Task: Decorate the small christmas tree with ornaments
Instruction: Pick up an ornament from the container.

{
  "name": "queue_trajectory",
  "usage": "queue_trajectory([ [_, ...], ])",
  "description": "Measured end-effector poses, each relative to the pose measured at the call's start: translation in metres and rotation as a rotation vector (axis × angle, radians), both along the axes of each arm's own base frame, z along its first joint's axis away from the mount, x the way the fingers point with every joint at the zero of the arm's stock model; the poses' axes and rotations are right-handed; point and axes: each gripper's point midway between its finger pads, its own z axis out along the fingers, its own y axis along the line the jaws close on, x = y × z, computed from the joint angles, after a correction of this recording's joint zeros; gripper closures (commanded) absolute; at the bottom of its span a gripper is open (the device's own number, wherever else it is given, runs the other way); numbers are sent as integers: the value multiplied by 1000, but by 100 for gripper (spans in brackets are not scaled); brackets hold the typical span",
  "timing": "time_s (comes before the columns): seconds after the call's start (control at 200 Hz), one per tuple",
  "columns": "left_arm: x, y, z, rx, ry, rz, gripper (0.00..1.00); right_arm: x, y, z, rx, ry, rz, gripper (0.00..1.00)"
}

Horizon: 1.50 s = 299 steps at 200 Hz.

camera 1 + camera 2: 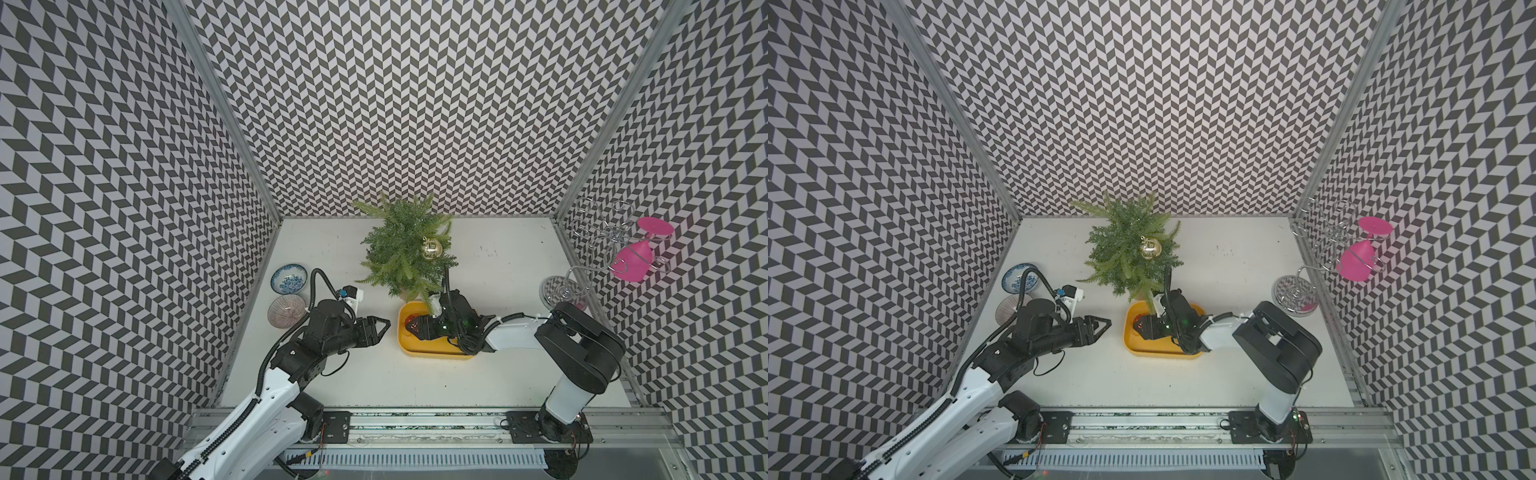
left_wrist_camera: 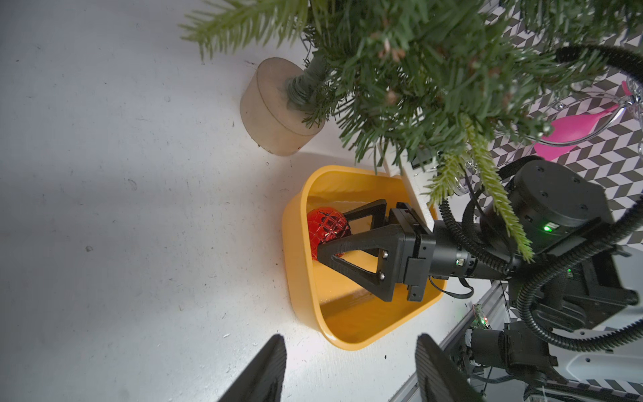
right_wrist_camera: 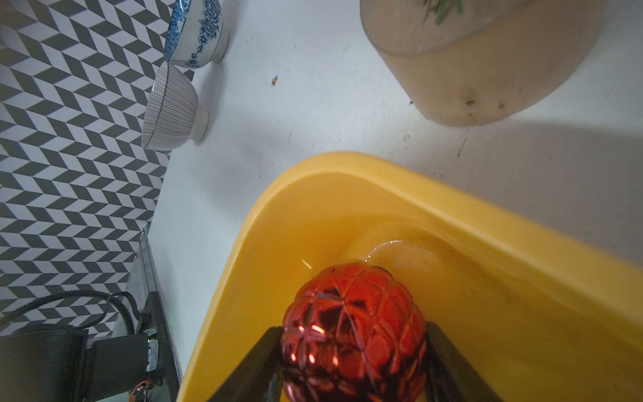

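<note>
1. Grip: the right gripper (image 2: 330,236) reaches down into the yellow tray (image 1: 432,354), and its fingers (image 3: 257,362) press on opposite sides of the red bauble (image 3: 351,323). It pinches the ball itself, not a string; no loop shows in any view.
2. The red bauble sits at the end of the tray that faces the left arm, low in the tray. Whether it has lifted clear cannot be told.
3. The tray stands just beside the pale base (image 2: 275,108) of the small christmas tree (image 1: 405,249). That probably keeps the carry from tray to branch short.
4. One ornament is hung already: the gold bauble (image 1: 431,248) dangles among the upper branches on the side toward the right arm. The green one is not visible; it may lie under the right arm.
5. The left gripper (image 1: 384,330) hovers over the worktop (image 1: 498,270) near the tray, pointing at it. Its fingers are spread with nothing between them. My guess is that it stands ready to take the loop or steady a branch.
6. A body grip leaves the loop free for hooking, but the shiny faceted surface looks slippery, so the lift calls for care.
</note>
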Motion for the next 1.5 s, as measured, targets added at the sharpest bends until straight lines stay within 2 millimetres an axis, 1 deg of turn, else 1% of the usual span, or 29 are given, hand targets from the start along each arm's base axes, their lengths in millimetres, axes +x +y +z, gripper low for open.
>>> queue_trajectory([
  [0.135, 0, 0, 0, 0, 0, 0, 39, -2, -3, 3, 1, -5, -5, 40],
  [0.23, 0, 0, 0, 1, 0, 1, 39, -4, -7, 15, 11, -21, -10, 40],
  [0.33, 1, 0, 0, 2, -2, 4, 39, -8, -13, 34, 30, -49, -18, 40],
  [0.461, 2, 1, 2, 3, -8, 9, 39, -13, -23, 66, 64, -102, -33, 40],
  [0.541, 3, 1, 4, 0, -17, 9, 39, -18, -30, 85, 84, -132, -43, 40],
  [0.666, 3, 0, 10, -8, -36, 8, 39, -24, -43, 109, 95, -167, -63, 39],
  [0.761, 6, -1, 22, -26, -70, 5, 39, -29, -55, 126, 97, -195, -87, 39],
  [0.851, 8, -4, 39, -54, -119, -3, 42, -34, -66, 142, 104, -228, -107, 39],
  [0.976, 11, -8, 58, -82, -176, -21, 44, -38, -75, 167, 120, -274, -121, 39],
  [1.137, 13, -11, 80, -107, -230, -35, 48, -35, -73, 208, 145, -328, -114, 39],
  [1.292, 16, -14, 110, -129, -303, -43, 48, -33, -67, 253, 187, -390, -95, 39],
  [1.422, 18, -15, 132, -149, -353, -47, 48, -30, -62, 280, 203, -425, -74, 39],
  [1.497, 18, -15, 142, -153, -377, -50, 48, -28, -59, 292, 201, -436, -64, 39],
])
